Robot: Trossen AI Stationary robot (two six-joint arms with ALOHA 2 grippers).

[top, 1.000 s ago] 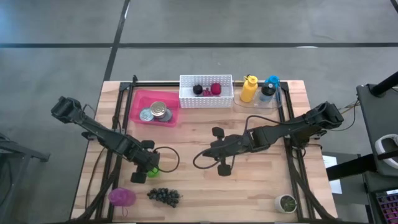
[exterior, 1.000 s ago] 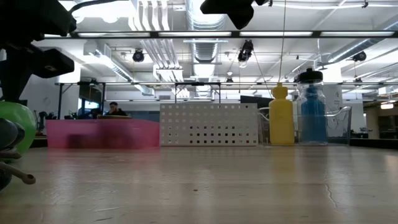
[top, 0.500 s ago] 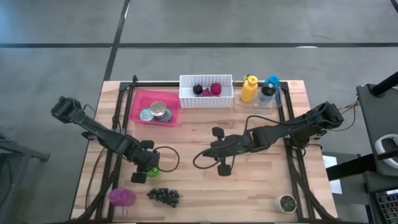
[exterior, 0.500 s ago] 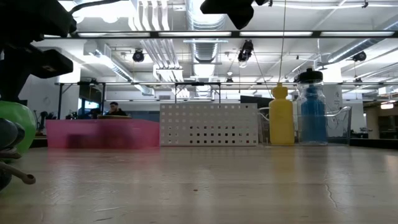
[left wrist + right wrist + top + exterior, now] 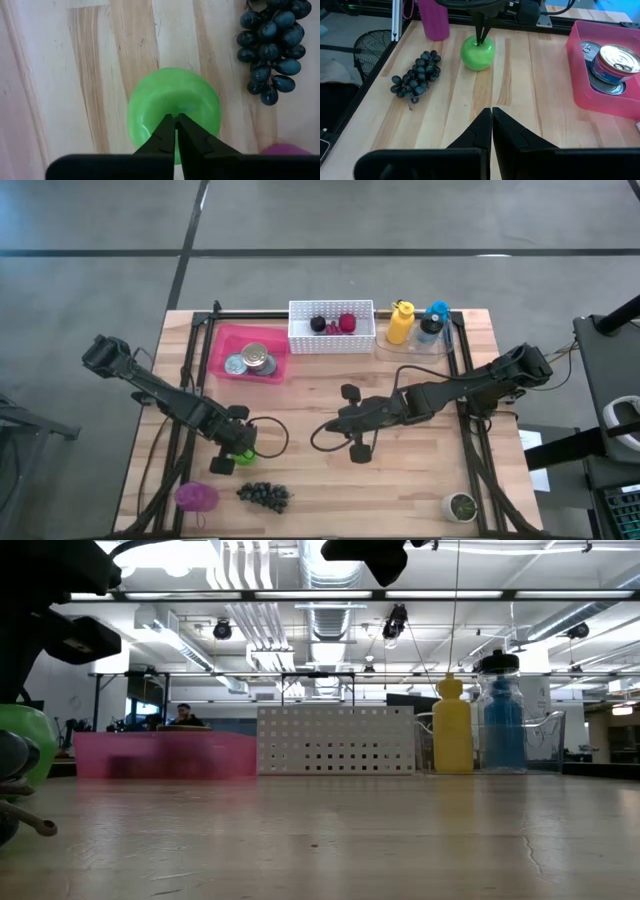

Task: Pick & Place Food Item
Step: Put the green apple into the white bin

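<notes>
the left tool [image 5: 175, 119] was pinched shut atop the green apple [image 5: 173, 111], not gripping it, which sat unlifted on the counter [image 5: 420, 470], placing undone.

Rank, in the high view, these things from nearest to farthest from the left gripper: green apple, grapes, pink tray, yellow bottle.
1. green apple, at the left gripper
2. grapes, near the front edge
3. pink tray, toward the back
4. yellow bottle, back right
</notes>
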